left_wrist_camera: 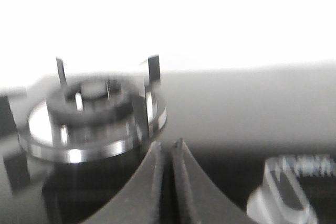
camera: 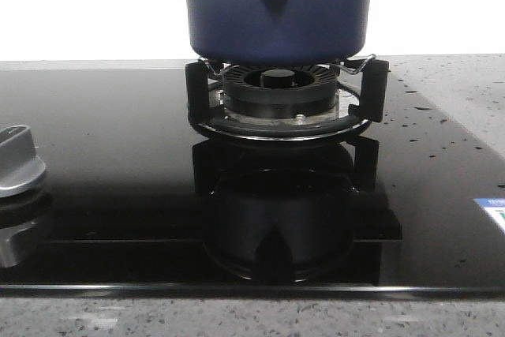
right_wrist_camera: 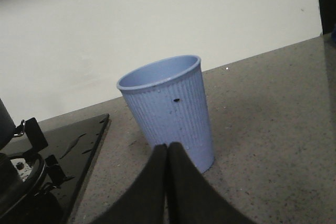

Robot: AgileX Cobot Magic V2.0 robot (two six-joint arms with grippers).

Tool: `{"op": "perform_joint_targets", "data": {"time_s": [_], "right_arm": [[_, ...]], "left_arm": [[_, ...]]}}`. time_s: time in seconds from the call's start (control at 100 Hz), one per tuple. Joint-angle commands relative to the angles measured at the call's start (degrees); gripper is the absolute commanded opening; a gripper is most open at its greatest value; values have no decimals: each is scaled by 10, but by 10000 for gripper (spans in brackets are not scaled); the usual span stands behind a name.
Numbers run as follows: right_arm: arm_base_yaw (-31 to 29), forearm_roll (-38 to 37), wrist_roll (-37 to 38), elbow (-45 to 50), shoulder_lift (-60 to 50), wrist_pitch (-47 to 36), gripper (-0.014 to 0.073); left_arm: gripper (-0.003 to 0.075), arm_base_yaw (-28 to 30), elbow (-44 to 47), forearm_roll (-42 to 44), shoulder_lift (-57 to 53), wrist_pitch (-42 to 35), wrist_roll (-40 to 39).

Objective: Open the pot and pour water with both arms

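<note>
Blue pot [camera: 278, 9] sits on your burner [camera: 278, 88], top centre; both jaws are closed and hold nothing, right beside the cup [right_wrist_camera: 170, 109].

The pot [camera: 278, 9] is dark navy blue with a plain matte wall. Under it the burner ring [camera: 278, 84] is black and finely ribbed, set on a glossy black hob [camera: 102, 155]. The knob [camera: 17, 162] at the left is silver. The bench [right_wrist_camera: 262, 124] is grey with fine speckles. The cup [right_wrist_camera: 170, 111] is pale blue with vertical ribbing and small dark specks.
</note>
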Motion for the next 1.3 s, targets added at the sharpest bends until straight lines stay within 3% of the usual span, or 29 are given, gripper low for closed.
{"op": "perform_joint_targets", "data": {"time_s": [0.0, 0.14, 0.23, 0.52, 0.61, 0.79, 0.96, 1.11, 1.29], "right_arm": [[-1, 16, 0, 19, -4, -34, -65], [-1, 57, 0, 17, -4, -46, -65], [-1, 70, 0, 17, -4, -51, -65], [-1, 79, 0, -33, -4, 1, -62], [-1, 63, -28, -67, -4, 25, -62], [-1, 39, -72, -138, -2, 88, -62], [-1, 27, -72, -198, 38, 217, -64], [-1, 36, -71, -247, 86, 313, -64], [-1, 78, -71, -298, 128, 416, -64]], "left_arm": [[-20, 0, 26, -6, -18, -79, -5], [-20, 0, 26, -14, -18, -97, -5], [-20, -1, 25, -75, -18, -112, -6], [-20, -1, 21, -391, -18, -135, -6], [-20, -1, -1, -427, -17, -92, -6], [-20, -1, -88, -362, 36, 46, -1], [-20, -2, -185, -366, 153, 157, 93], [-20, -58, -253, -415, 239, 175, 147], [-18, -151, -345, -516, 359, 270, 253]]}}
